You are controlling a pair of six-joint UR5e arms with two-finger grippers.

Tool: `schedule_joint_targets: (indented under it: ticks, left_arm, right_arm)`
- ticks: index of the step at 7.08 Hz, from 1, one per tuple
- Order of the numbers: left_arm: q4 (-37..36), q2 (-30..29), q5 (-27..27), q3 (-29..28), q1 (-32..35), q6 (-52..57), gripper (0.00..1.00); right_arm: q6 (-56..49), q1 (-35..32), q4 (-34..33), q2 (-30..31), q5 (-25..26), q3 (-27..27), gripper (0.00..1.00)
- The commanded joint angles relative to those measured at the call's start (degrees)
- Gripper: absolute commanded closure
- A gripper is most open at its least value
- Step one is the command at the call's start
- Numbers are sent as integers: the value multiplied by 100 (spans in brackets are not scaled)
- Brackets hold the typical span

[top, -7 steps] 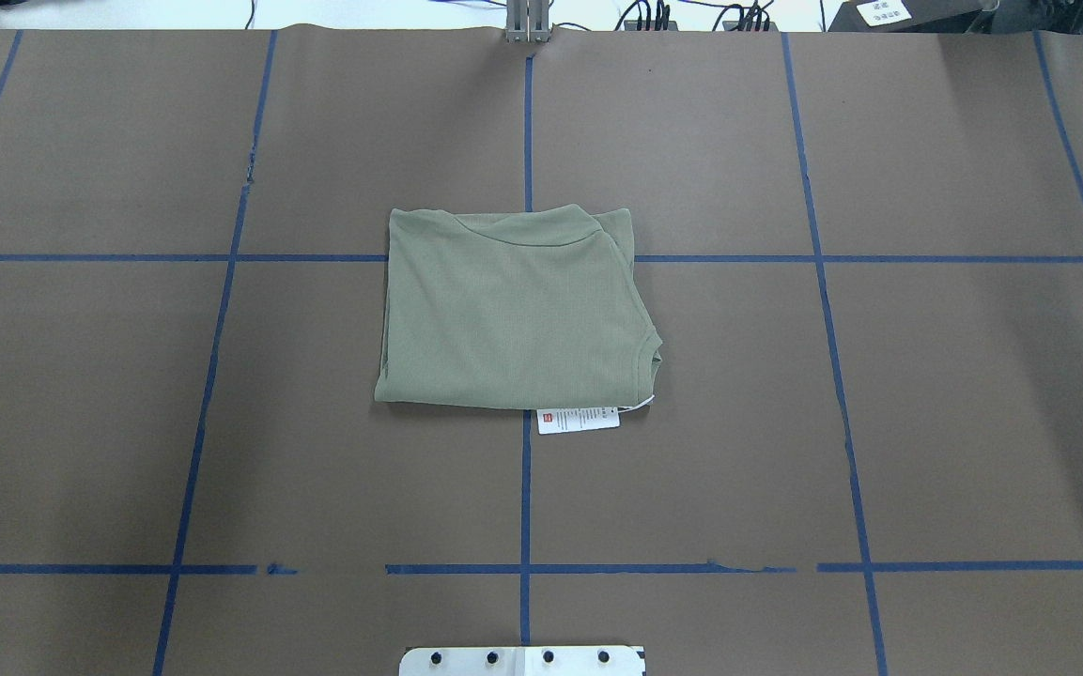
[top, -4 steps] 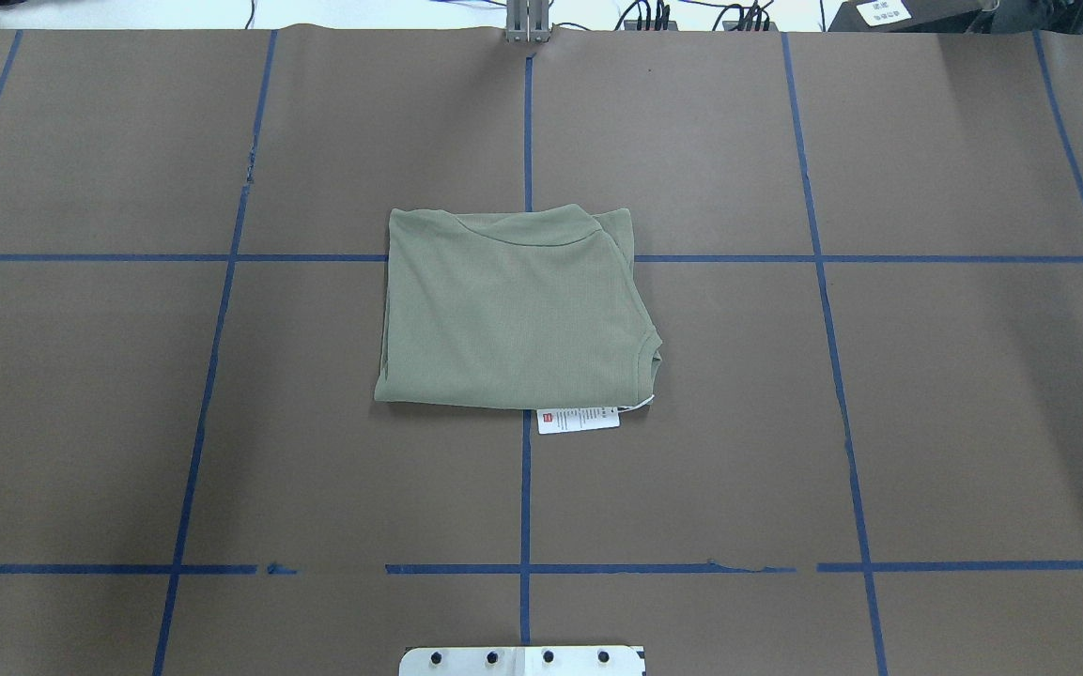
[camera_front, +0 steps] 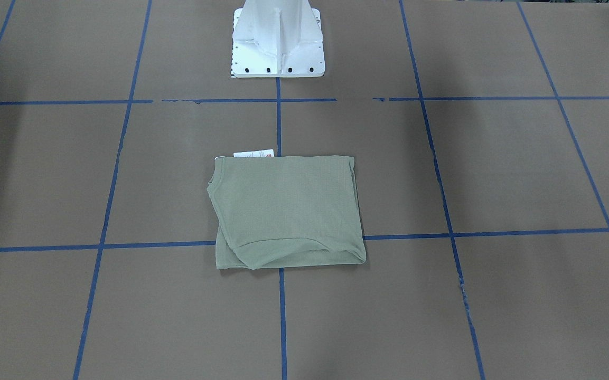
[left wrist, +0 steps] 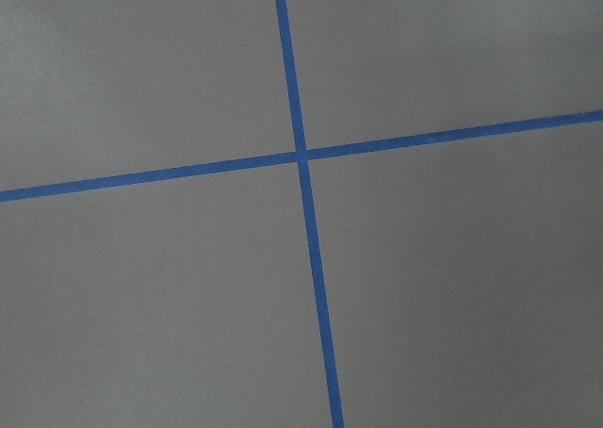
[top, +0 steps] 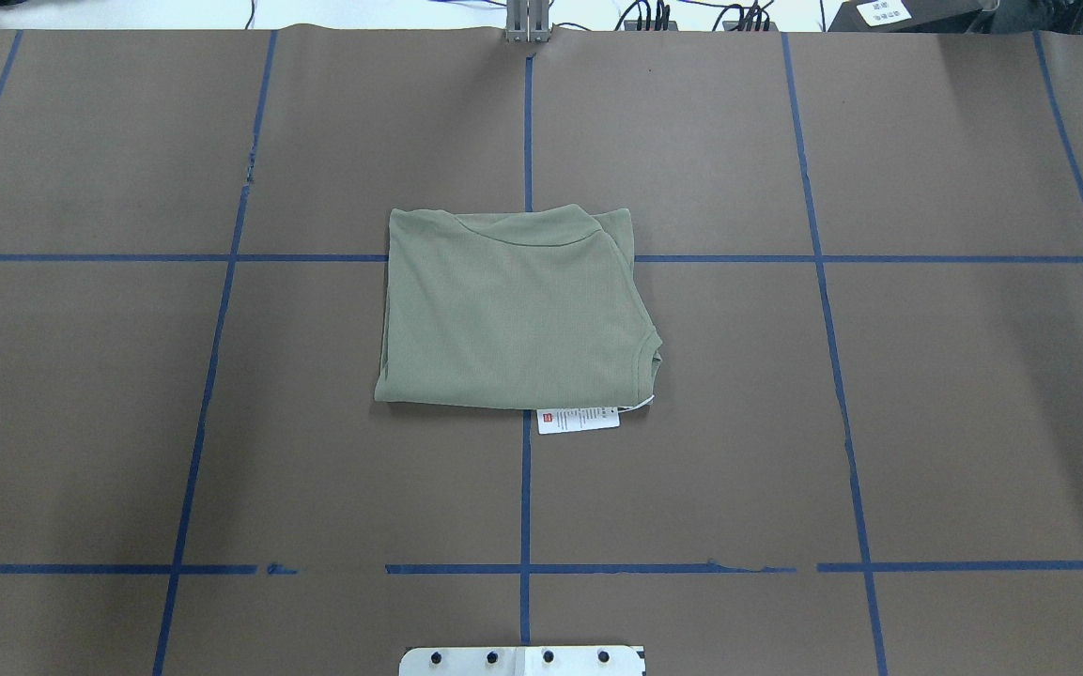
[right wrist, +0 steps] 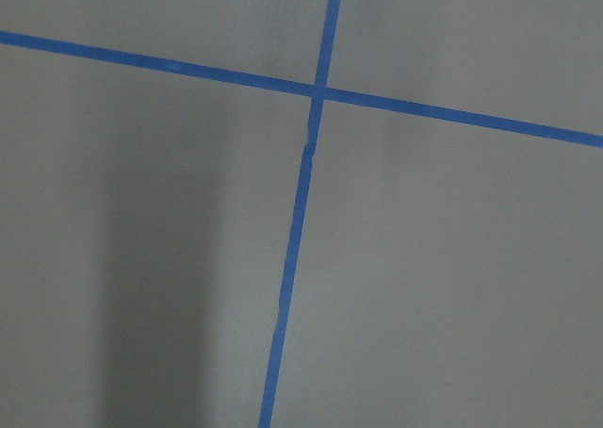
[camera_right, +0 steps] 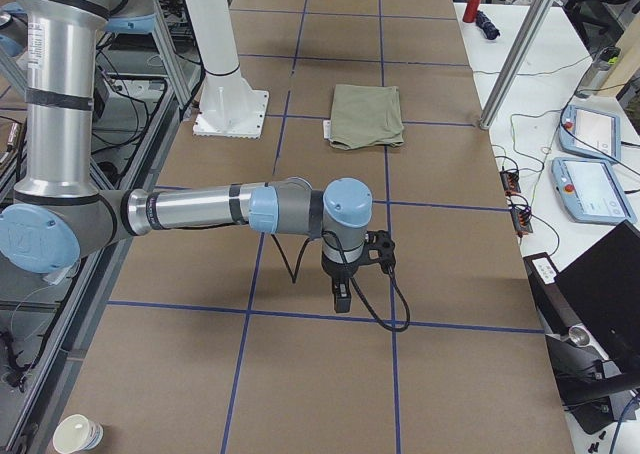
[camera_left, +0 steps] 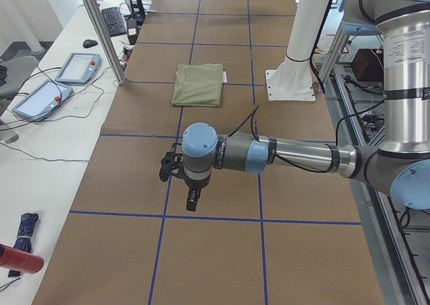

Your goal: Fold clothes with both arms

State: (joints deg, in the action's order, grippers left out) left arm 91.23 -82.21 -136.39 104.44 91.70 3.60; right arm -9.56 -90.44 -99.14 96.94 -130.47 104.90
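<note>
The pale sage-green shirt lies folded into a flat rectangle at the middle of the brown table, its white tag sticking out at the edge nearest the robot. It also shows in the front view and both side views. No arm is over it. My left gripper hangs well above bare table far off to the left. My right gripper hangs the same way far to the right. I cannot tell whether either is open. Both wrist views show only taped table.
The white base pedestal stands behind the shirt. Blue tape lines grid the table. Side benches hold teach pendants and a laptop. A paper cup sits on the floor side.
</note>
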Motion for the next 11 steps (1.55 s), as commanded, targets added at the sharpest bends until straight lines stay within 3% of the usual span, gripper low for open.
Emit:
schedule_joint_targets:
  ticks: [1,11]
  left_arm:
    - [0,-6,-11,7,-3,0,0]
    - [27,-6,24,-2,-3,0,0]
  right_arm:
    - [7,0,0,0,-66,4,0]
    - [16,0,0,0,-154,-5,0]
